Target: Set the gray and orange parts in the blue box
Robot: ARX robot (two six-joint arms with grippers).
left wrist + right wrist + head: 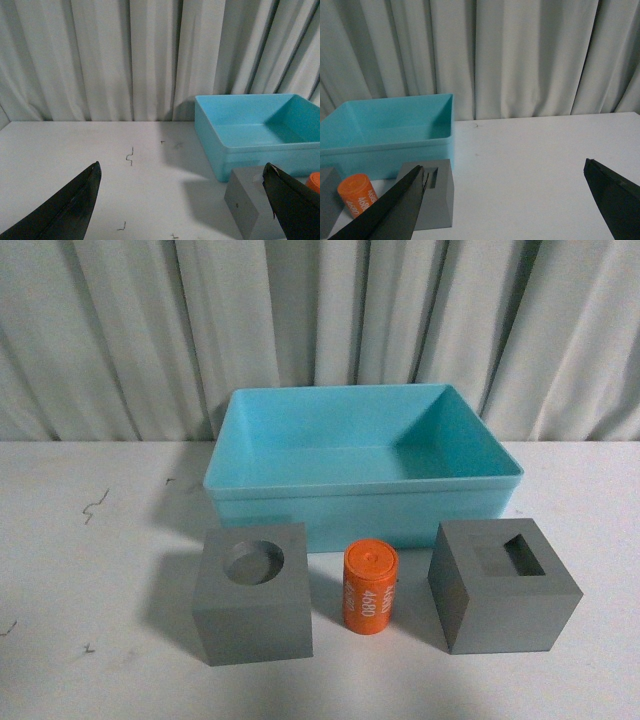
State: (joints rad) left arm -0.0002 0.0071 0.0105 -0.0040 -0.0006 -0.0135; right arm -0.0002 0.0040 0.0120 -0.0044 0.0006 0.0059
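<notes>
— Grippers first: what are they doing?
— Both the left gripper and the right gripper hang wide apart and empty.
— And the parts?
— Across the front view's lower half: round-recess cube left, orange cylinder centre, rectangular-recess cube right, all just before the blue box.
— Handling?
— Cubes look rigid and matte; pinch opposite flat faces. Cylinder's curved sides may slip.

turquoise box, gray cubes, orange cyl. (white lettering)
</notes>
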